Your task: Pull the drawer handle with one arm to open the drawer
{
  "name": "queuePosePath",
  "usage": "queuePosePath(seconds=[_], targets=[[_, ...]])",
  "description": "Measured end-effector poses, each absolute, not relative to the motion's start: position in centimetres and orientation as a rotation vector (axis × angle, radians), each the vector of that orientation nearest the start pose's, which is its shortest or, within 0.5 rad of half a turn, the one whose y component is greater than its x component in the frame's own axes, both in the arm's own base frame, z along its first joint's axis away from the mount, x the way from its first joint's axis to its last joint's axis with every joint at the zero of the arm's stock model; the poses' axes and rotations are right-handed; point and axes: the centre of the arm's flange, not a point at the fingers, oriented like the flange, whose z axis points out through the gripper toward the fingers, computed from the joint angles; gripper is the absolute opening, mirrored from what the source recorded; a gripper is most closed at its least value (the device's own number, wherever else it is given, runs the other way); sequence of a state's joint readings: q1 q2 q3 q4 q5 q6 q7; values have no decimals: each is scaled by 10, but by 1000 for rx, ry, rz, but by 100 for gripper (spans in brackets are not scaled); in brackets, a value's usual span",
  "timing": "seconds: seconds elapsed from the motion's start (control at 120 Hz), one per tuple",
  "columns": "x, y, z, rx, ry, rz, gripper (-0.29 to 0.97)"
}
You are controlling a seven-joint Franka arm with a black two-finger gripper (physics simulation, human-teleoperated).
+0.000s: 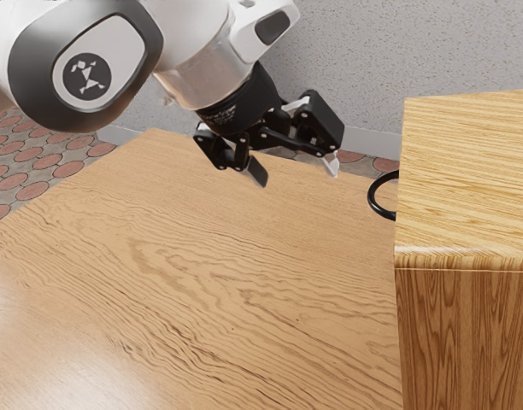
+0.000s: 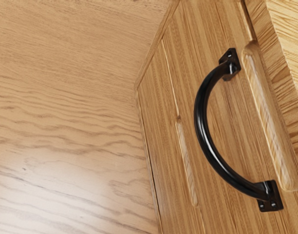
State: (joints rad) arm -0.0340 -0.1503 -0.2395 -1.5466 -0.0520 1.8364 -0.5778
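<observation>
**Op:** Status?

**Eng:** Your gripper hangs over the table with its fingers spread wide and nothing between them. It touches nothing.

**Op:** And the handle?

**Eng:** The black bow handle is on the cabinet face, at the exterior view's right. It's near your gripper but apart from it, with a clear gap between the nearer fingertip and the loop. In the wrist view it sits ahead of the hand, bolted at both ends to the drawer front.

**Op:** Why the open fingers this far out?

**Eng:** My read is that it's staged for the grab. The bar bows off the panel, so there's room for a finger behind it. With the jaws spread you can straddle the bar and then close. The hand is tipped toward the cabinet face, and that puts the handle in the wrist camera's view.

**Op:** Is the drawer open at all?

**Eng:** The front looks flush with the cabinet, so I'd call it shut. The seam is hard to read from this angle, so don't bank on that.

**Op:** What does the next move need?

**Eng:** Check that your fingers close across the bar, not along it. It runs at a slant in the wrist view, so you may need some wrist roll. Aim for mid-span, where the standoff looks greatest. The risk is a fingertip hitting the panel or a mounting plate on the way in. None of the task is done yet.
</observation>
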Motion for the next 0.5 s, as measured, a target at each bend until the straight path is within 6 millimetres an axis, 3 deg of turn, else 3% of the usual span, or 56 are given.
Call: queuePosePath(seconds=[0.5], targets=[[513,-166,716,-3235,-522,-647,68]])
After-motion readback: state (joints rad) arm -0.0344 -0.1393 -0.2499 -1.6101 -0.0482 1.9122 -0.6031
